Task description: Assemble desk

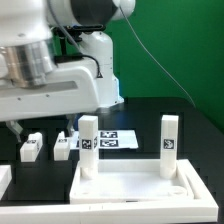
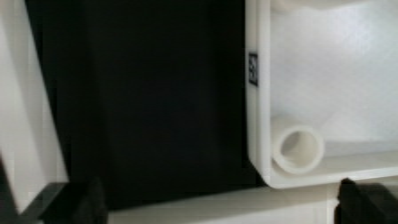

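Black table (image 1: 205,125) stands before a green backdrop (image 1: 165,45).

arm: big white robot arm (image 1: 50,80) hogging the exterior view's upper left
panel: desk top panel (image 1: 130,186) lying flat up front
standing: two leg posts (image 1: 88,146) (image 1: 168,146) upright at its far corners
loose: two short posts (image 1: 32,148) (image 1: 62,146) on the black table (image 1: 205,140), below the arm
behind: marker board (image 1: 112,141) between the upright pair

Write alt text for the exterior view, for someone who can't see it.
A white desk panel lies on a black table with two leg posts standing upright at its far corners. Behind it, two loose posts sit beside the marker board, below the white robot arm.
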Robot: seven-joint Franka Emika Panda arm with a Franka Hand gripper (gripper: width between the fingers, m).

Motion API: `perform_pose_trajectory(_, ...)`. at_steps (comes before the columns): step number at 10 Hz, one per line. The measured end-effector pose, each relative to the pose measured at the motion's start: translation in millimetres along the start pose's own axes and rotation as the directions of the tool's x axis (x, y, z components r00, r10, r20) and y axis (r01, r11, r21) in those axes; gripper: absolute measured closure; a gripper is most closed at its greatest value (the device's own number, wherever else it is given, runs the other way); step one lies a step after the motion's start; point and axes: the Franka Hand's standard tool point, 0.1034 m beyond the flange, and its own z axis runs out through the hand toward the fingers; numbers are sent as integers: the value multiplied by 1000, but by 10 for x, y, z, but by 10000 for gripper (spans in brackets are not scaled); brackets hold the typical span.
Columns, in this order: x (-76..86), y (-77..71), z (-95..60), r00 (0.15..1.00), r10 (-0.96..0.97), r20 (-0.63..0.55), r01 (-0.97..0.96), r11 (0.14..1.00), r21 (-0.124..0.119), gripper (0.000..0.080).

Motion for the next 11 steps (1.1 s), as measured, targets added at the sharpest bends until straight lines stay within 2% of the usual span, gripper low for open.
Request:
perform_pose_trajectory(1,-21,43,-29,996,93,-2,-93,995,27,151)
perform_pose_trajectory(5,-42,42,27,949,316,14,-316,948,30,151)
perform_pose_trajectory(6,-148,171,134,914,401,56,-404,912,66,151)
perform_pose_trajectory(7,-287,327,224,884,457,97,-464,883,70,151)
perform_pose_trajectory(8,-397,387,294,853,507,121,-518,851,89,151)
perform_pose_trajectory(9,-507,427,361,823,549,147,-565,816,117,151)
perform_pose_trajectory(11,-535,391,331,823,549,145,-565,815,124,151)
